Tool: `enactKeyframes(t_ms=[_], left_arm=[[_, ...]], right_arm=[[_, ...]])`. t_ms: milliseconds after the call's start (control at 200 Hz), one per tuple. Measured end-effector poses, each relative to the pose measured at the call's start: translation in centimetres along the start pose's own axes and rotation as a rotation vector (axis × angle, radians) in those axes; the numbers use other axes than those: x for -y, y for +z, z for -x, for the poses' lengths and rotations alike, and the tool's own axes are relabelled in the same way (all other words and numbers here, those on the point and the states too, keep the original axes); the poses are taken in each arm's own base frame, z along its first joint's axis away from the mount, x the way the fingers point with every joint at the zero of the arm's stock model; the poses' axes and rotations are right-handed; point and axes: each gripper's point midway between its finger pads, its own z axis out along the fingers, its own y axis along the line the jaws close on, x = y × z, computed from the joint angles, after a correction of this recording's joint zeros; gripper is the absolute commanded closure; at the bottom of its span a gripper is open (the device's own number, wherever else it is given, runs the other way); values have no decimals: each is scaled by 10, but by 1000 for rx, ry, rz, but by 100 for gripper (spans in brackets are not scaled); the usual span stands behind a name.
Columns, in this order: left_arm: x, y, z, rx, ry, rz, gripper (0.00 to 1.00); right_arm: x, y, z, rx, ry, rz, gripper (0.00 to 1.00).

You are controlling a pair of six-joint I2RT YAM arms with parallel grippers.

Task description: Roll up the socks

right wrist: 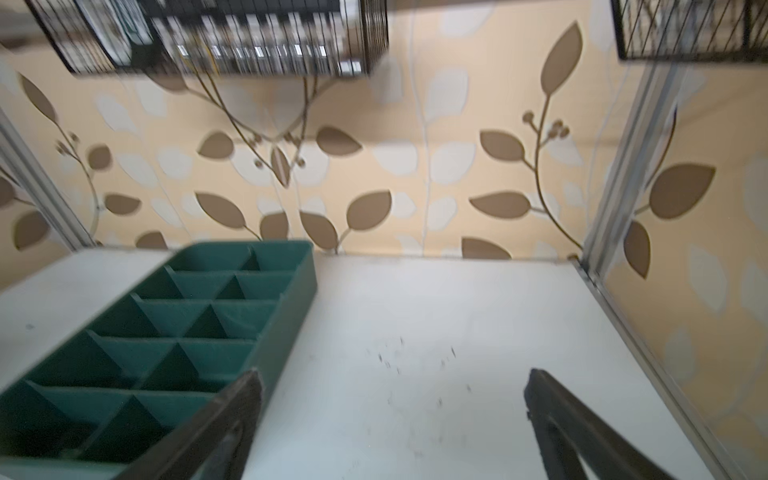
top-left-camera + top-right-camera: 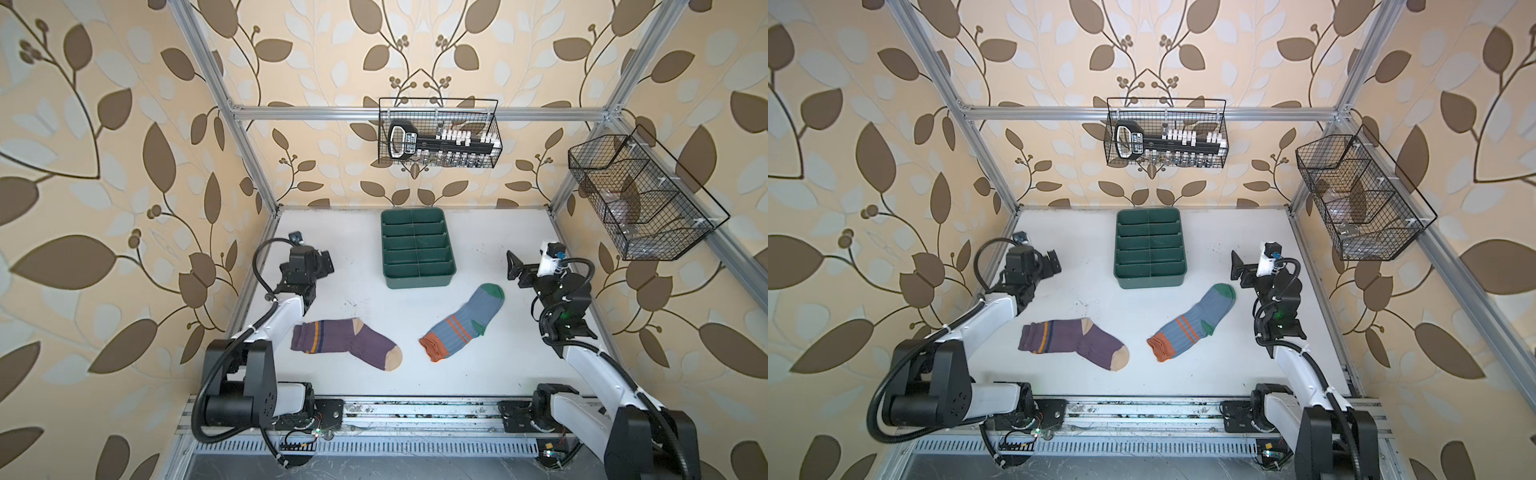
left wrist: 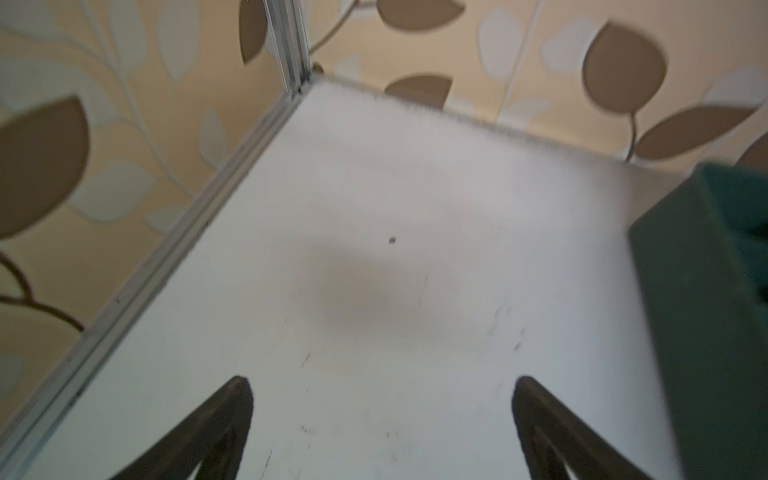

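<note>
In both top views the purple sock (image 2: 347,344) lies flat on the white table (image 2: 415,374), at about 7 o'clock from its middle, with its cuff toward 9 o'clock. The grey-blue sock (image 2: 465,322) lies flat at about 4 o'clock, well apart from it, green toe pointing to 1 o'clock. A green tray (image 2: 417,248) sits at 12 o'clock. The left gripper (image 3: 382,382) hangs at 10 o'clock, jaws spread wide, holding nothing. The right gripper (image 1: 395,374) hangs at 2 o'clock near the tray, also spread wide and empty.
</note>
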Motion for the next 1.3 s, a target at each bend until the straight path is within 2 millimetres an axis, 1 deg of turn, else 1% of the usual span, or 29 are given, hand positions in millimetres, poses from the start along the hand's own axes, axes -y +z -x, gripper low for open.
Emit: enactKeyframes(t_ms=[20, 45, 70, 95, 135, 195, 245, 320, 385, 430, 435, 455, 480, 490, 510, 535, 575, 600, 650, 730, 800, 870, 945, 995, 1040, 1100, 1195, 1240, 1300], left_arm=[[5, -7, 17, 25, -38, -10, 1], [9, -15, 32, 48, -90, -27, 1], [14, -23, 43, 64, -134, -53, 1], [18, -30, 49, 69, -171, -79, 1], [23, -37, 51, 59, -217, -122, 1], [32, -41, 40, -5, -271, -188, 1], [39, -41, 25, -74, -297, -230, 1], [48, -44, -3, -182, -314, -274, 1], [52, -55, -21, -243, -308, -295, 1], [52, -66, -29, -263, -301, -306, 1], [52, -68, -30, -265, -300, -308, 1], [51, -74, -31, -267, -298, -313, 1], [51, -82, -32, -265, -296, -320, 1], [50, -85, -32, -264, -295, -322, 1], [50, -91, -33, -261, -294, -327, 1], [48, -97, -33, -260, -293, -328, 1], [44, -104, -34, -259, -292, -323, 1], [42, -107, -36, -266, -291, -317, 1], [38, -110, -42, -289, -288, -301, 1], [32, -109, -59, -356, -280, -262, 1], [25, -108, -75, -421, -274, -217, 1], [14, -107, -84, -448, -280, -152, 1], [-2, -110, -86, -441, -308, -51, 1], [-10, -113, -82, -423, -319, 3, 1], [-14, -116, -75, -401, -322, 32, 1], [-15, -121, -62, -374, -316, 46, 1], [-8, -127, -42, -334, -292, 12, 1], [-4, -129, -39, -330, -279, -15, 1], [1, -132, -40, -343, -259, -52, 1]], right_arm=[[0, 1, 11, 24, 23, 5, 0], [3, 4, 21, 34, 88, 0, 0], [7, 7, 28, 32, 166, -6, 0], [10, 11, 36, 34, 227, -12, 0], [14, 19, 43, 16, 319, -6, 0], [15, 30, 48, -10, 409, 34, 0], [14, 38, 40, -58, 479, 63, 0], [10, 44, 14, -149, 559, 70, 0], [4, 46, -8, -227, 590, 57, 0], [-8, 47, -21, -283, 588, 61, 0], [-11, 48, -25, -300, 583, 62, 0], [-16, 49, -29, -322, 579, 61, 0], [-27, 52, -37, -364, 557, 67, 0], [-28, 52, -37, -368, 555, 65, 0], [-39, 55, -42, -401, 531, 77, 0], [-47, 58, -44, -422, 515, 79, 0], [-63, 64, -47, -460, 471, 88, 0], [-69, 67, -47, -473, 450, 88, 0], [-86, 73, -51, -509, 397, 92, 0], [-104, 81, -58, -559, 334, 87, 0], [-119, 89, -71, -612, 279, 81, 0], [-130, 94, -87, -670, 230, 69, 0], [-139, 95, -106, -727, 198, 68, 0], [-140, 93, -116, -756, 187, 58, 0], [-140, 91, -121, -771, 179, 45, 0], [-138, 92, -121, -763, 169, 14, 0], [-142, 93, -116, -729, 168, -16, 0], [-147, 93, -113, -717, 173, -7, 0], [-150, 95, -106, -696, 179, 5, 0]])
